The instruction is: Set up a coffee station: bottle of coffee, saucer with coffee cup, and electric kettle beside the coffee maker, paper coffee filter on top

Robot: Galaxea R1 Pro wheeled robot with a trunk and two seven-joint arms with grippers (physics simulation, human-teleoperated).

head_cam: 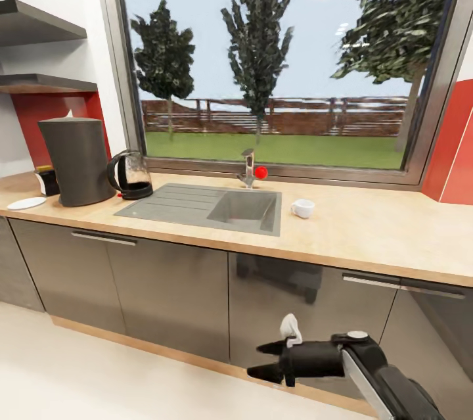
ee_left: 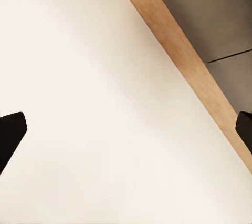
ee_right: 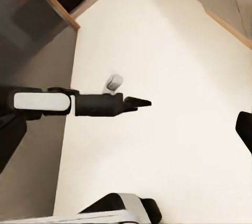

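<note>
**A:** What's on the bench, taking the sink as your mark?

**B:** Farthest left of the sink, up on the wall, is the kitchen shelf. It's the thin grey slab under a thicker one. Down on the bench the saucer lies flat, the farthest thing from the sink on that side. Closer to the sink is the bottle of coffee, with its yellow cap, tucked against the coffee maker. A small white tip pokes up from the top of the machine. It's too small for me to name.

**A:** And the electric kettle?

**B:** The electric kettle stands upright just off the sink's left corner, between the coffee maker and the sink. The tap is behind the basin, at the window sill.

**A:** The coffee cup?

**B:** The coffee cup sits alone on bare wood just right of the sink, so it's well apart from the saucer.

**A:** And you?

**B:** My right arm reaches out low in front of the cabinet fronts, below the sink and over the pale floor. My left jaws are spread and hold nothing. The left wrist camera looks down at floor and wooden plinth. My right jaws are spread wide too, and empty, with a fingertip at the frame's edge.
</note>
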